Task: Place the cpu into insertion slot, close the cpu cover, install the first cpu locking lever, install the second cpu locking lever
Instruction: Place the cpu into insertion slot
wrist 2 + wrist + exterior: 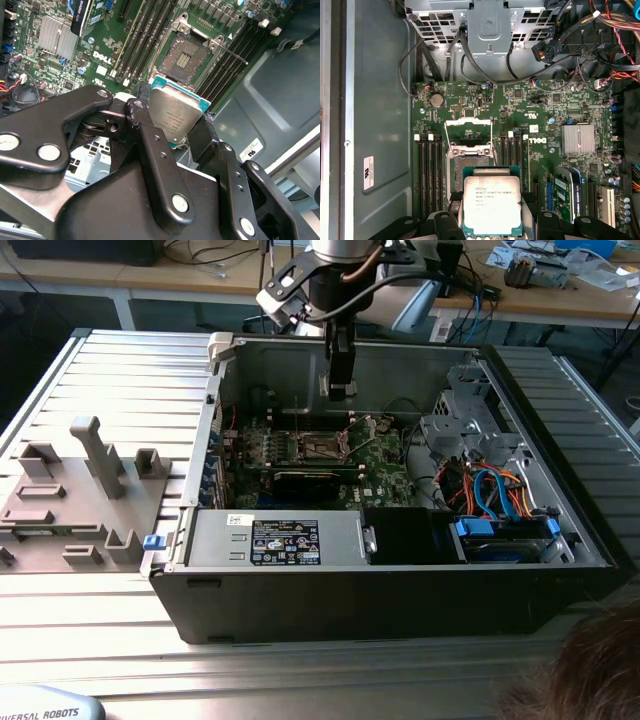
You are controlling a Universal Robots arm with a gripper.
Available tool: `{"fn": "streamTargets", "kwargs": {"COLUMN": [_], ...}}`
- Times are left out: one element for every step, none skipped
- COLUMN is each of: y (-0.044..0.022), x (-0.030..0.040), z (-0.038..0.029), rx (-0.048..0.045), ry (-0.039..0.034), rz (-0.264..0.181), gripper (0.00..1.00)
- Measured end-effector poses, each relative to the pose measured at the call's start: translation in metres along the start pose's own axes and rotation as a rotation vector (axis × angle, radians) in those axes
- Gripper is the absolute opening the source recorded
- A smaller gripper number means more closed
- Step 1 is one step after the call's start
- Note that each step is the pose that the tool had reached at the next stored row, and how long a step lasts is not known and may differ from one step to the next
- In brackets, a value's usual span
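The pincer (493, 219) grips the cpu (492, 202) above the open insertion slot (187, 54), flanked by memory slots (429, 170).

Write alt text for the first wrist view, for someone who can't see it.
The gripper holds the cpu over the green motherboard, partly hiding the open insertion slot. The cpu cover is swung open beyond the slot.

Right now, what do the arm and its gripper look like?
The arm ends in a silver-grey round wrist with a dark cable looping off it. The gripper is matte black: flat, rounded link bars joined by round silver pins, tapering to narrow black jaws.
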State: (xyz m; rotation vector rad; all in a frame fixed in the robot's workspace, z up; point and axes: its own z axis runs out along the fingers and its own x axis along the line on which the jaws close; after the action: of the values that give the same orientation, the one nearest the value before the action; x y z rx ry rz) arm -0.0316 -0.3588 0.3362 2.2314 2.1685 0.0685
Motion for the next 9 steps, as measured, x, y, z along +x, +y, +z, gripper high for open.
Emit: {"fn": "streamTargets", "kwargs": {"y": [0.0000,0.0000,0.0000,0.0000,0.0000,-0.0001,-0.0001,-0.0001,-0.0001], "x": [0.0000,0.0000,0.0000,0.0000,0.0000,0.0000,0.0000,0.0000,0.0000], "z": [0.0002,0.0003,0.0005,0.0008,0.0011,0.0014,0.0016,0.0017,0.0019], "rx": [-0.0001,0.0000,0.0000,0.0000,0.0000,0.0000,0.0000,0.0000,0.0000], "ry": [0.0001,0.0001,0.0000,0.0000,0.0000,0.0000,0.0000,-0.0001,0.0000], "rz": [0.000,0.000,0.000,0.000,0.000,0.000,0.000,0.000,0.000], "gripper": [0.54,0.54,0.54,0.54,0.54,0.54,0.54,0.54,0.54]}}
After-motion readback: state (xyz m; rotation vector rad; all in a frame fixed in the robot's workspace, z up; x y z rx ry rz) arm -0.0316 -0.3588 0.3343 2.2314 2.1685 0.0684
